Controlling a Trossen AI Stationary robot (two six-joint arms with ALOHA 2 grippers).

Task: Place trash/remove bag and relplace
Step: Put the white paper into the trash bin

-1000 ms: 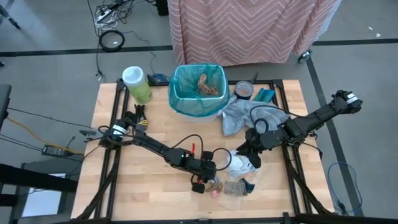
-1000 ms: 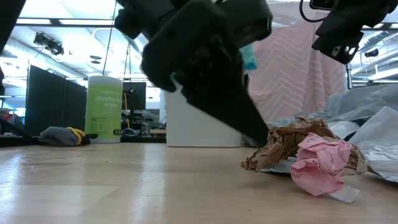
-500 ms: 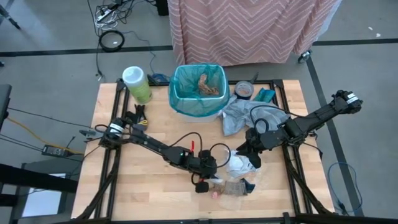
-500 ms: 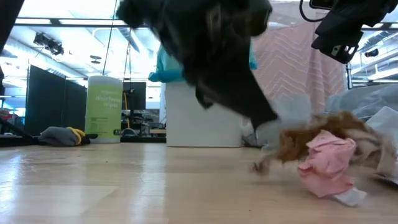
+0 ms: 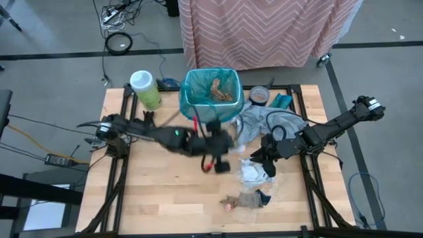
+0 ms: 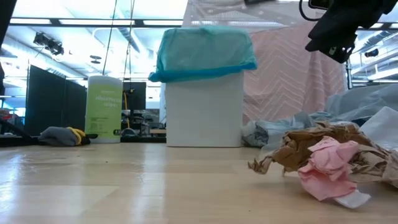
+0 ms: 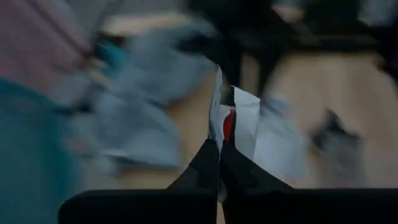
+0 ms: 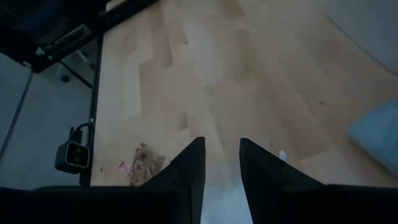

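Observation:
The white bin (image 5: pixel 210 99) with its teal bag (image 6: pixel 202 53) stands at the table's far middle, with brown trash inside. More trash lies near the front: a white wrapper (image 5: pixel 251 173) and a brown and pink crumpled heap (image 6: pixel 317 155). My left gripper (image 5: pixel 230 147) is raised above the table between the heap and the bin, blurred, and shut on a white wrapper with a red mark (image 7: pixel 231 121). To the right of the white wrapper on the table, my right gripper (image 8: pixel 219 155) hangs open above the table with nothing between its fingers. My left gripper pinches the white wrapper between its two shut fingertips, at the wrapper's near edge (image 7: pixel 220 144). The wrapper sticks out beyond the fingertips, lifted clear of the table.
A pale grey plastic bag (image 5: pixel 254 122) lies crumpled right of the bin. A green wipes tub (image 5: pixel 145 89) stands at the far left, a tape roll (image 5: pixel 259 96) and a teal item (image 5: pixel 283 101) at the far right. Bare wood lies at the near left.
My left gripper has shut on the white wrapper down at the trash heap, then risen fast and swung toward the bin, leaving the low view. The wrapper has been lifted clear. The brown and pink heap was stirred and stays on the table.

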